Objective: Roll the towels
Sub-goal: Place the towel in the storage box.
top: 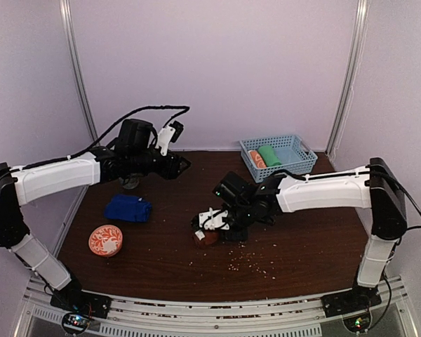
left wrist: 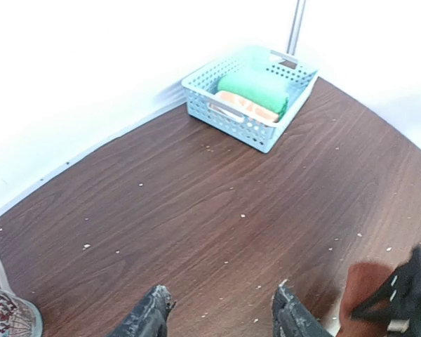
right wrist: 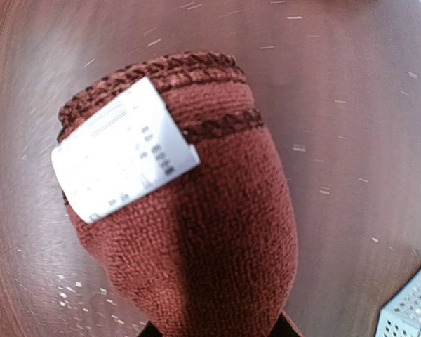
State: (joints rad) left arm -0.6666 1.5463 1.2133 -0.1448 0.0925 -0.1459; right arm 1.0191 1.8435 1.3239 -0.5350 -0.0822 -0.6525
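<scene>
blue towel (top: 128, 208): we see it bunched, left of the left gripper (left wrist: 221, 317), well apart.
left gripper: fingers spread, nothing between them.
rust-brown towel (right wrist: 196, 232): rolled, pinched in our right gripper (top: 208, 228).
tag (right wrist: 123, 151): white, on the towel's end; print too blurred for us to read.

Basket (top: 298, 156) back right — first towel (top: 128, 208) left, second towel (top: 205, 237) centre.

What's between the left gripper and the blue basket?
Only bare tabletop dotted with pale specks separates the left gripper from the blue basket; the left wrist view shows it.
</scene>
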